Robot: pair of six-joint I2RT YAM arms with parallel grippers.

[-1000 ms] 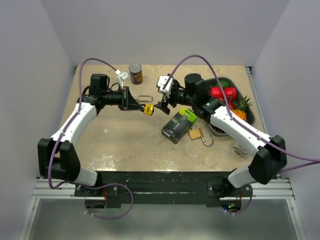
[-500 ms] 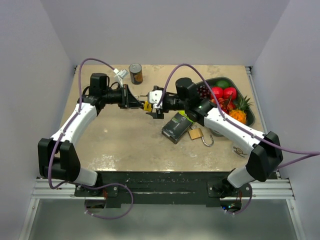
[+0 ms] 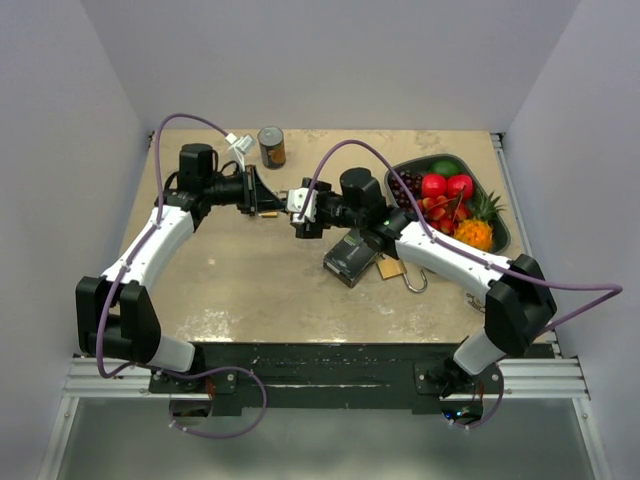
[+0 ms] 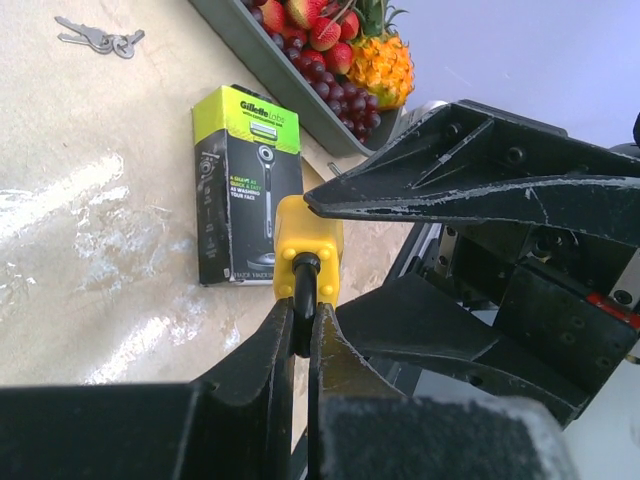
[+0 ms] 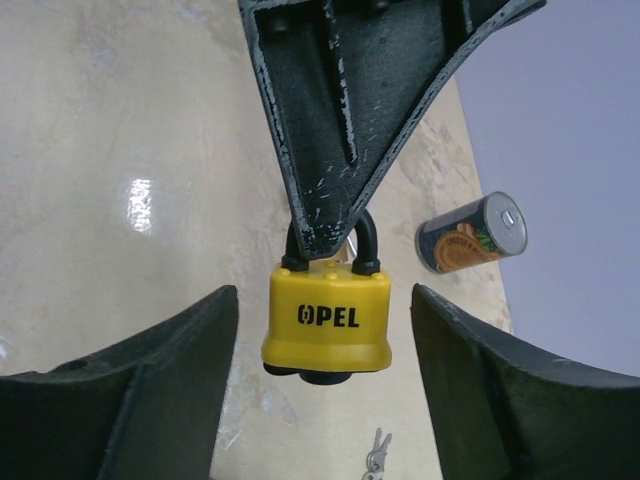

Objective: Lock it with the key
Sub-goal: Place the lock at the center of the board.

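1. The left gripper (image 4: 303,305) is clenched on the black shackle of the yellow padlock (image 5: 327,315) and holds it in the air above the table (image 3: 250,290), toward the middle of the far edge.
2. In the right wrist view the padlock hangs body down, with both shackle legs going into the body. The pinching finger covers the top of the shackle.
3. The right gripper (image 5: 322,335) is spread wide, one finger on each side of the padlock body. A clear gap shows on both sides, so it grips nothing.
4. From the top camera the two grippers meet tip to tip and almost fully hide the padlock.
5. Dark lumps show on the underside of the padlock, but no keyhole can be made out.
6. The keys (image 4: 100,40) lie flat on the table near the end of the fruit tray (image 4: 270,55), apart from the padlock. The right wrist view cuts them off at its lower edge, and the top camera does not show them.
7. The razor box (image 3: 350,255) lies flat near the table's middle, with its far end under the right arm.
8. The brass padlock (image 3: 392,268) lies just beside the box, partly covered by that arm.
9. The can (image 3: 271,147) stands near the far edge.
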